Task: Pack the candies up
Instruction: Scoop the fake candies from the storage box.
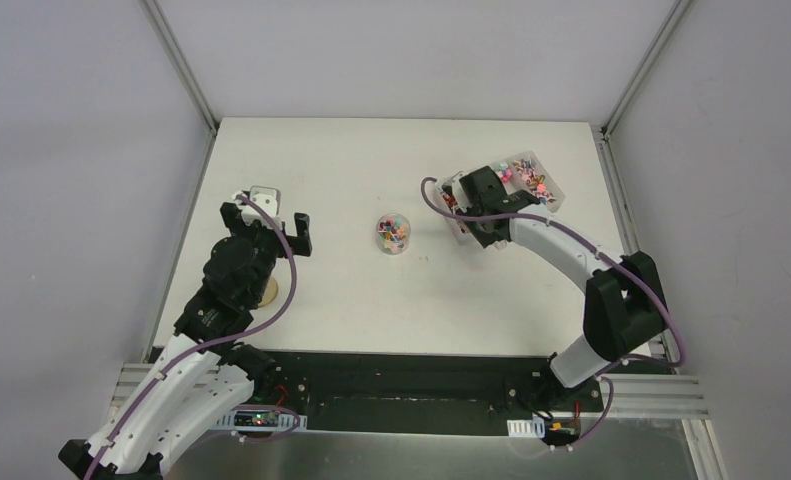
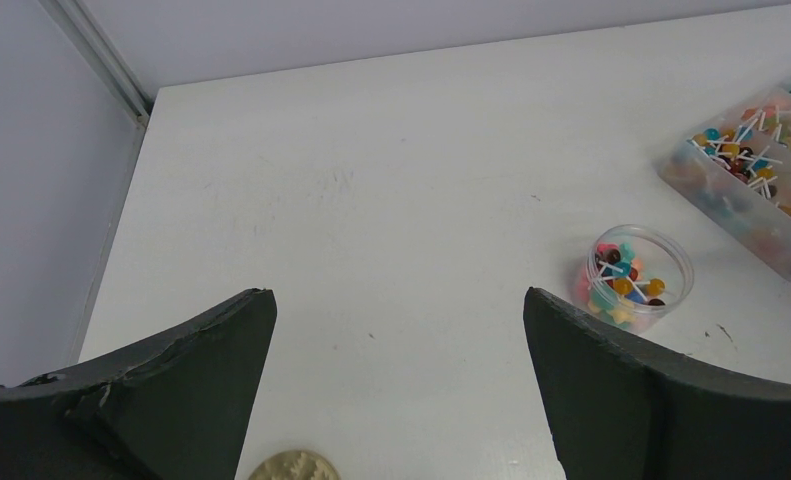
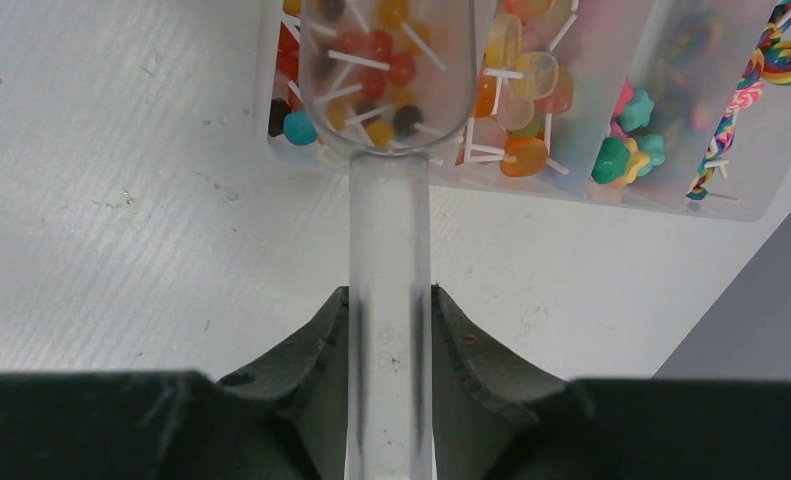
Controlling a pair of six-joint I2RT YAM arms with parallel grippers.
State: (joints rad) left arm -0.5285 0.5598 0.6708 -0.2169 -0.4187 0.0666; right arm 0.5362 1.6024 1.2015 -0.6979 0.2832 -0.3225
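Observation:
Tiny multicoloured candies (image 3: 516, 85) on white sticks lie in a clear divided tray (image 1: 531, 180) at the back right; the tray also shows in the left wrist view (image 2: 761, 215). My right gripper (image 3: 391, 310) is shut on the handle of a clear plastic scoop (image 3: 389, 230). The scoop's bowl holds several candies (image 3: 371, 60) and hovers over the tray's left compartment. A small round clear jar (image 1: 393, 233) with candies inside stands mid-table, also in the left wrist view (image 2: 633, 278). My left gripper (image 2: 401, 330) is open and empty above bare table, left of the jar.
A round wooden disc lid (image 2: 293, 467) lies on the table just below my left gripper, partly hidden by the arm in the top view (image 1: 268, 293). Grey walls and aluminium frame posts enclose the white table (image 1: 371, 300).

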